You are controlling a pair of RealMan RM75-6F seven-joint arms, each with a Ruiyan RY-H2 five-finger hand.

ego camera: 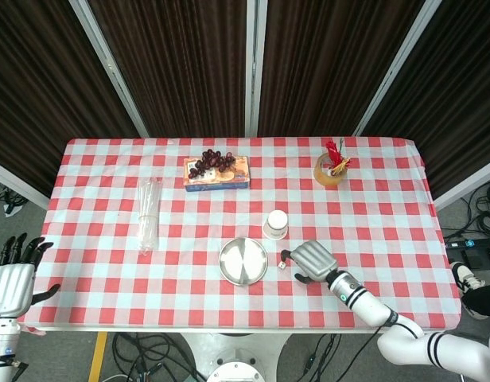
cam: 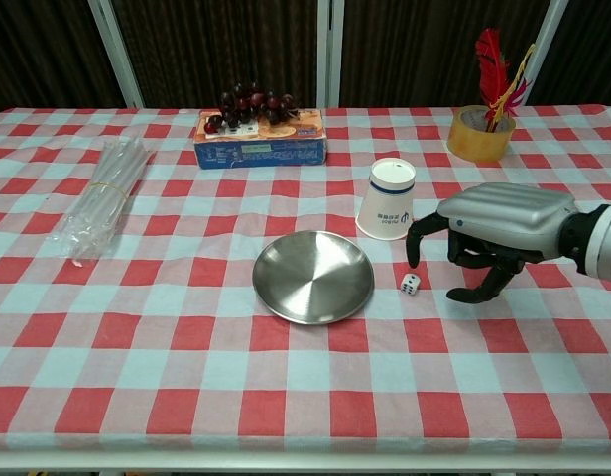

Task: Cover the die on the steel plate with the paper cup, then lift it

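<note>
**Steel plate was bare, die sat beside it on the cloth**

Steel plate (ego camera: 243, 261) in the head view had nothing on it. One die (ego camera: 282, 265) lay on the checked counter (ego camera: 110, 286) just right of the plate, off it, and one paper cup (ego camera: 277, 224) stood mouth-down behind it, untouched. The right hand (ego camera: 311, 260) hovered just right of the die, fingers (ego camera: 286, 255) curled down toward it, holding nothing as far as I could tell. The left hand (ego camera: 12, 284) hung off the counter's near-left edge, fingers spread, empty. So basically nothing was done: I'd guess the die had to go onto the plate first, then cup over it, then the lift.

Chest view, same story up close. The die (cam: 411, 284) sat between the plate (cam: 312, 277) rim and the right hand (cam: 494, 233), and the dark fingers (cam: 416, 238) arched over the cloth beside it, apart, not touching it. The cup (cam: 387, 199) was just behind. Count here: one plate, one die, one cup, one box with grapes (cam: 261, 130), one bundle of clear plastic (cam: 99, 196), one tape roll with a red feather (cam: 482, 133).
</note>
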